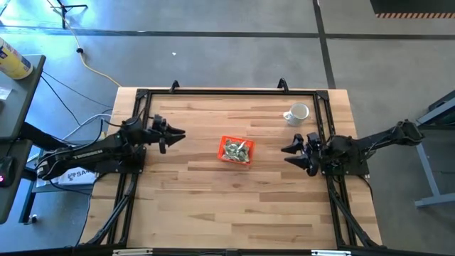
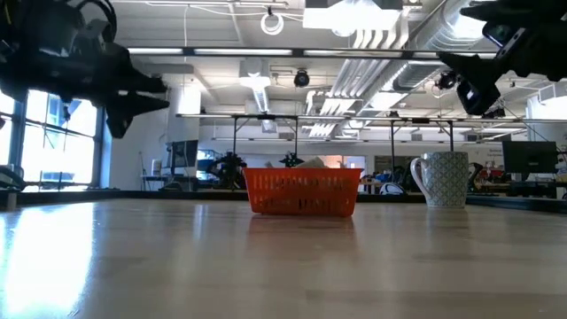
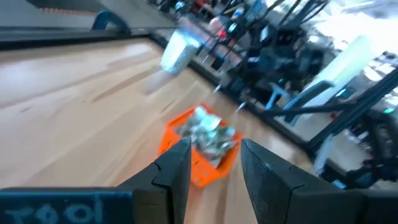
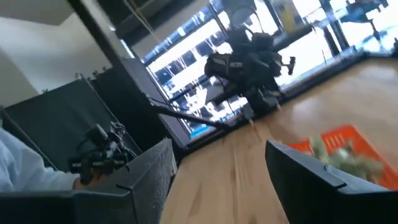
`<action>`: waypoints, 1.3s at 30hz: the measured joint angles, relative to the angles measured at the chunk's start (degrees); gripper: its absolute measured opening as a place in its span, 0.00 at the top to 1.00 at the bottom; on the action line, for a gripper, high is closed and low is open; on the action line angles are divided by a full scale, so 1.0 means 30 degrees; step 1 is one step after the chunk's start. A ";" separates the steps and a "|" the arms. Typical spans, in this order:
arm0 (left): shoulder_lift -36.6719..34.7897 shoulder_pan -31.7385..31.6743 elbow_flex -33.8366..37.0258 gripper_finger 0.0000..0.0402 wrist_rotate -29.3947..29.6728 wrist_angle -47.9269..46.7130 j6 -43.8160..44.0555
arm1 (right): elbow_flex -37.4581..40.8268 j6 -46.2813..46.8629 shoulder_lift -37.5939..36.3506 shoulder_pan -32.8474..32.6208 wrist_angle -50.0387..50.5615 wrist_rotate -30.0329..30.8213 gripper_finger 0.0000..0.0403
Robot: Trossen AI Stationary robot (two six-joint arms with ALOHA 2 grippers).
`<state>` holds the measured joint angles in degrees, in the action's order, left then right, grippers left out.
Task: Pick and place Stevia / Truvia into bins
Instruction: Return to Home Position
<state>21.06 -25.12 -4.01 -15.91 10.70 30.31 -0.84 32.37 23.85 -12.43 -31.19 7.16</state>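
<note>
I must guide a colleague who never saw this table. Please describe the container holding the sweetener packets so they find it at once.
On the wooden table, look at the middle, between the left gripper and the right gripper. There sits a shallow orange tray heaped with pale green and white sachets. The only other vessel, a white mug, is round and taller.

Top/low/wrist cams, shared tray (image 2: 301, 195)
</note>
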 joint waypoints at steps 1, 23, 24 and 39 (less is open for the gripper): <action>0.0000 0.0000 0.0250 0.57 0.0107 -0.0017 -0.0123 | 0.0000 0.0489 -0.0041 -0.0001 0.0267 0.0044 0.38; 0.0051 0.0000 0.1099 0.57 0.0519 -0.2623 -0.2522 | -0.0007 0.1594 -0.0034 0.0008 0.3642 0.0486 0.38; 0.0051 0.0000 0.1099 0.57 0.0519 -0.2619 -0.2522 | -0.0007 0.1579 -0.0034 0.0008 0.3831 0.0482 0.38; -0.5964 0.2806 0.1121 0.57 0.2078 -0.2802 -0.2514 | -0.0022 0.1579 -0.4423 0.0022 0.7885 0.0495 0.38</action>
<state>3.17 -16.71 -0.64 -9.67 2.29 22.76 -0.91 37.10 10.58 -12.36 -7.53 8.64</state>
